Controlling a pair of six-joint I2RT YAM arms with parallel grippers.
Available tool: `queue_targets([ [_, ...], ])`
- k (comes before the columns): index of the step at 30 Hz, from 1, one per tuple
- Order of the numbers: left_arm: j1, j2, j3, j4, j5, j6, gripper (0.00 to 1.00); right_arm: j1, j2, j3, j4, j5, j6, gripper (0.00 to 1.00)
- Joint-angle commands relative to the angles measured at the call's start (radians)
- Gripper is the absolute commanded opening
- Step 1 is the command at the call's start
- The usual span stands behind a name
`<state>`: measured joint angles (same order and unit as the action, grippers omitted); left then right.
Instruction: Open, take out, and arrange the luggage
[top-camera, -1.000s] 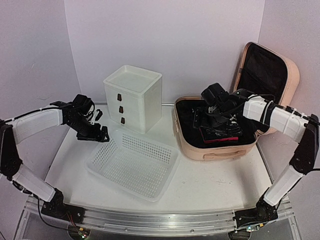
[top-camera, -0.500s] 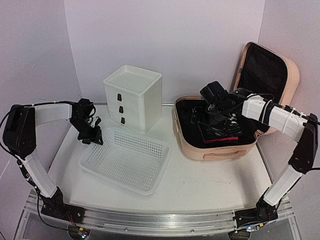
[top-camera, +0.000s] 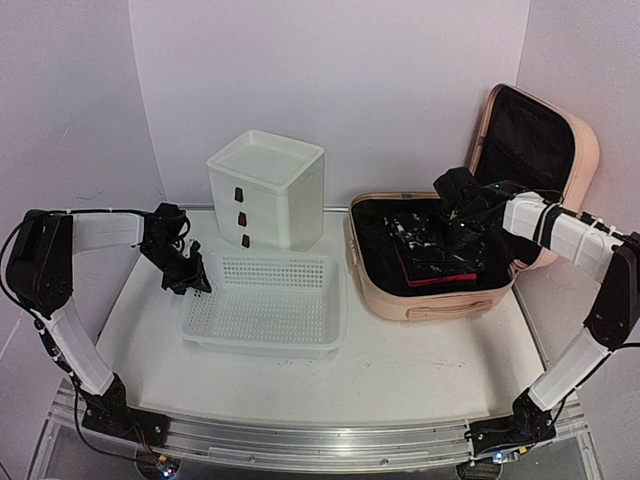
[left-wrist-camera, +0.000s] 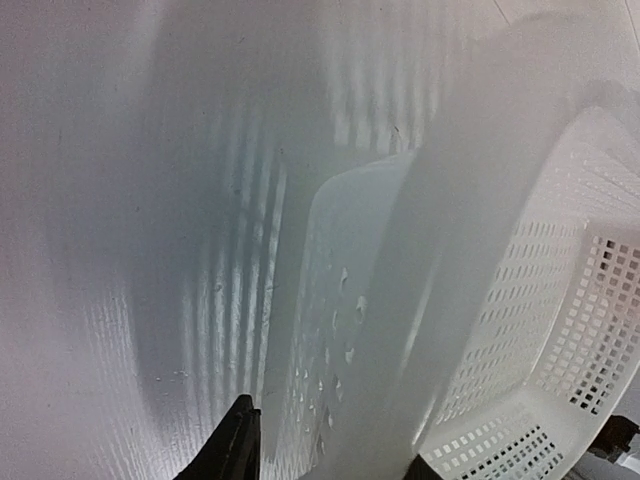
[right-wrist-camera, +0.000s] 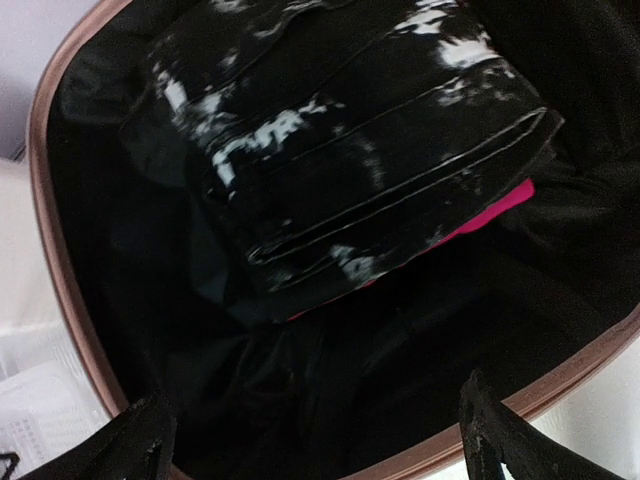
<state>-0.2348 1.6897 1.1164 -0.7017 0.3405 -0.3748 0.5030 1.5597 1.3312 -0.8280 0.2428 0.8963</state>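
Update from the overhead view: the luggage is on the right side of the bench, already unzipped and wide open, with its lid propped up against the right wall so you can see the black lining. Nothing's out of it yet. A folded stack of black-and-white patterned clothes lies in the bottom half, with something bright pink peeking out from under it (can't tell what that is). The right gripper hovers over the open half just above that stack, jaws spread wide with nothing between them. On the left, the left gripper is down at the left rim of the white mesh basket, which sits mid-bench in front of the white drawer box. In the wrist view the basket's rim runs between the two fingers and they're in close on either side of it, but honestly I can't tell if they're actually clamped on the plastic or just straddling it. The basket and the luggage sit just beside each other, not touching.
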Motion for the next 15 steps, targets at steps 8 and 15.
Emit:
queue_targets([
  [8, 0.0, 0.024, 0.088, -0.197, 0.11, 0.115, 0.78, -0.213, 0.042, -0.073, 0.14, -0.269, 0.245, 0.98],
  [15, 0.0, -0.013, 0.194, -0.323, 0.004, 0.165, 0.81, -0.247, 0.08, -0.188, 0.394, -0.328, 0.402, 0.98],
])
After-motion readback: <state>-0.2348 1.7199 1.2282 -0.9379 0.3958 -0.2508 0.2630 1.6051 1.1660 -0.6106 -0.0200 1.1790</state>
